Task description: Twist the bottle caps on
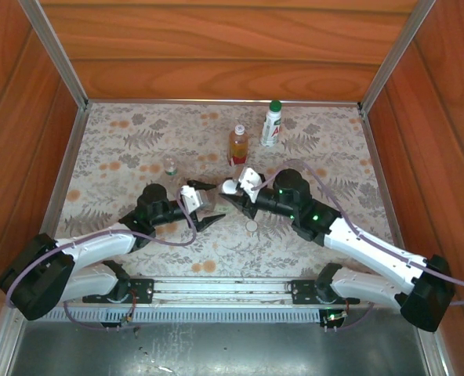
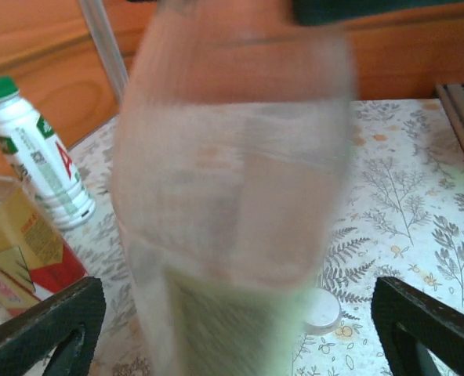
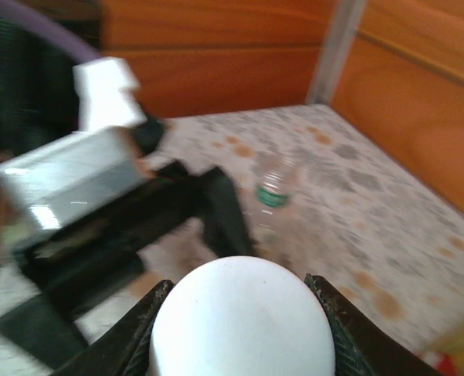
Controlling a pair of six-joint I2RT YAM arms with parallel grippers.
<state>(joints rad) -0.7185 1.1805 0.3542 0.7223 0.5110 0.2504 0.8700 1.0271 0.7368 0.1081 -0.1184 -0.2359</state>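
- The left hand (image 1: pixel 211 203) stands wide open, its fingers (image 2: pixel 44 333) on either side of the clear bottle (image 2: pixel 232 219) with a gap on each side. It holds nothing. I judge it has just let go of the bottle.
- The right hand (image 3: pixel 240 321) faces the left across the middle of the bench and is closed partway on the white cap (image 3: pixel 240 333), with both fingers against its sides. This looks like the grip for carrying the clear bottle away by its cap.
- The clear bottle, green-labelled low down, sits between the two hands and is blurred. I cannot tell whether its base rests on the bench.
- The white bottle (image 1: pixel 273 124) stands upright near the back, its green cap already on, well clear of the work.
- The amber bottle (image 1: pixel 237 145) stands just in front of it. It has a white cap on.
- The tiny bottle (image 1: pixel 170 166) stands alone to the left, beyond the left hand.
- A loose cap (image 1: pixel 251 225) lies flat on the bench, near the right hand, likely waiting for another bottle.
- The bench (image 1: pixel 122 133) wears a pale cloth printed with ferns and orange flowers.
- Wooden walls (image 1: pixel 216 47) with metal corner posts (image 1: pixel 56 55) box in three sides.
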